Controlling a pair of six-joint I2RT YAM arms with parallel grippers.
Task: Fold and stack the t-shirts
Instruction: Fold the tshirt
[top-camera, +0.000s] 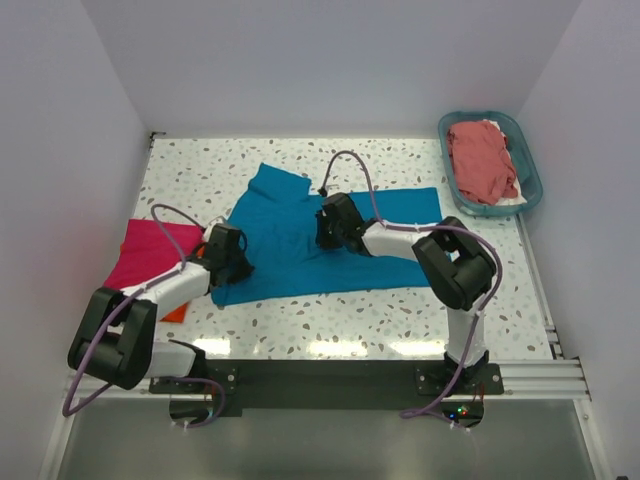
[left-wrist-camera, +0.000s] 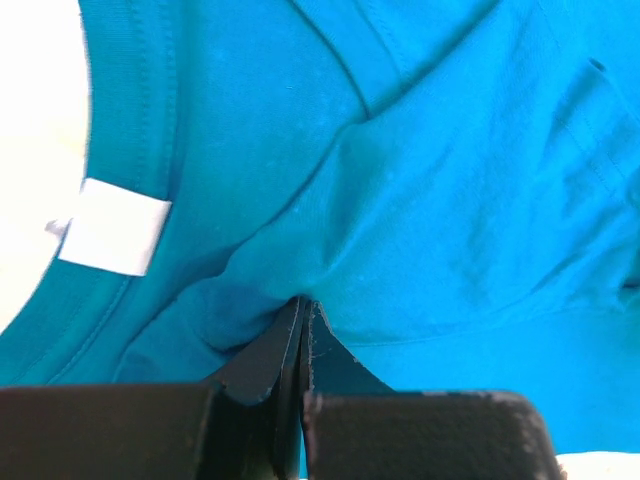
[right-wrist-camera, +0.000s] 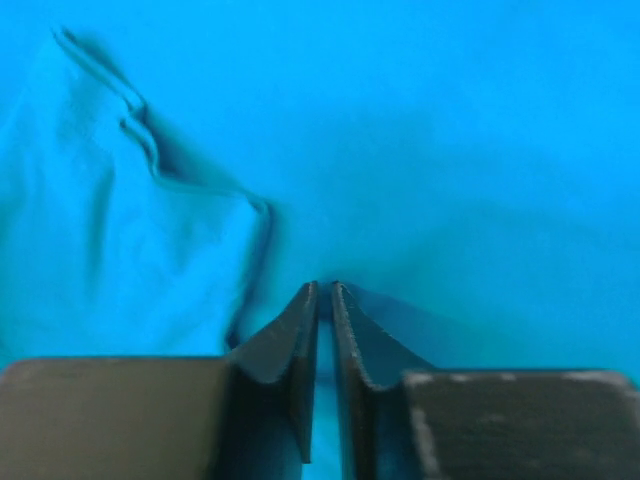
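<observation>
A teal blue t-shirt (top-camera: 290, 262) lies spread across the middle of the table. My left gripper (top-camera: 232, 262) is at its left edge, next to the collar and its white label (left-wrist-camera: 112, 226). That gripper (left-wrist-camera: 303, 302) is shut on a pinch of the teal t-shirt (left-wrist-camera: 450, 180). My right gripper (top-camera: 322, 232) sits on the shirt's middle. In the right wrist view its jaws (right-wrist-camera: 324, 288) stand a thin slit apart with a fold of teal t-shirt (right-wrist-camera: 450, 150) between the tips. A hot pink t-shirt (top-camera: 150, 250) lies at the left with an orange t-shirt (top-camera: 175, 312) peeking out under the left arm.
A teal plastic basket (top-camera: 528, 165) stands at the back right corner and holds a dusty salmon-red t-shirt (top-camera: 482, 158) over something white (top-camera: 512, 198). The speckled table (top-camera: 400, 315) ends at white walls on the left, back and right.
</observation>
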